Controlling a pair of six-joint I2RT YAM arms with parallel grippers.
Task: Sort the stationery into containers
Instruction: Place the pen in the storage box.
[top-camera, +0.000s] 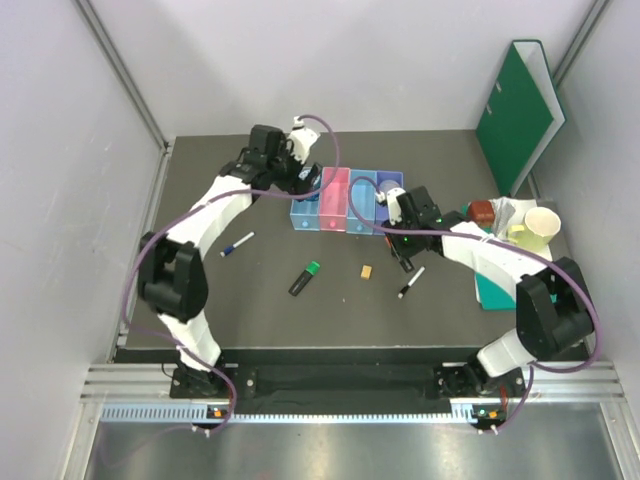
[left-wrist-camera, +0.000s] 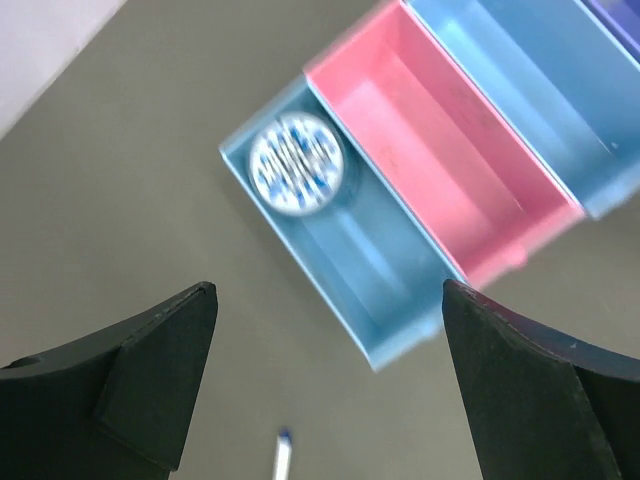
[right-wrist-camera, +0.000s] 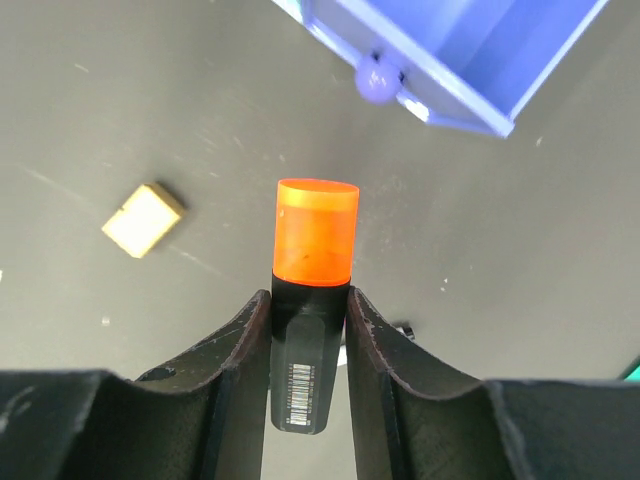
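The four joined trays (top-camera: 335, 200) stand at mid-table: light blue (left-wrist-camera: 370, 270), pink (left-wrist-camera: 440, 170), light blue (left-wrist-camera: 540, 100), purple (right-wrist-camera: 470, 50). The blue patterned tin (left-wrist-camera: 296, 162) lies in the first light blue tray. My left gripper (left-wrist-camera: 328, 300) is open and empty, above that tray's end (top-camera: 298, 178). My right gripper (right-wrist-camera: 308, 305) is shut on the orange-cap highlighter (right-wrist-camera: 315, 232), held above the table in front of the purple tray (top-camera: 403, 255). The green-cap highlighter (top-camera: 305, 278), the eraser (top-camera: 367, 271) (right-wrist-camera: 143, 219) and two pens (top-camera: 237, 244) (top-camera: 411, 282) lie on the table. The grey-lilac pot stands in the purple tray.
A green ring binder (top-camera: 520, 110) leans at the back right. A cream cup (top-camera: 540, 228), a red-brown item (top-camera: 483, 211) and a teal flat tray (top-camera: 495, 290) crowd the right side. Grey walls close in left and right.
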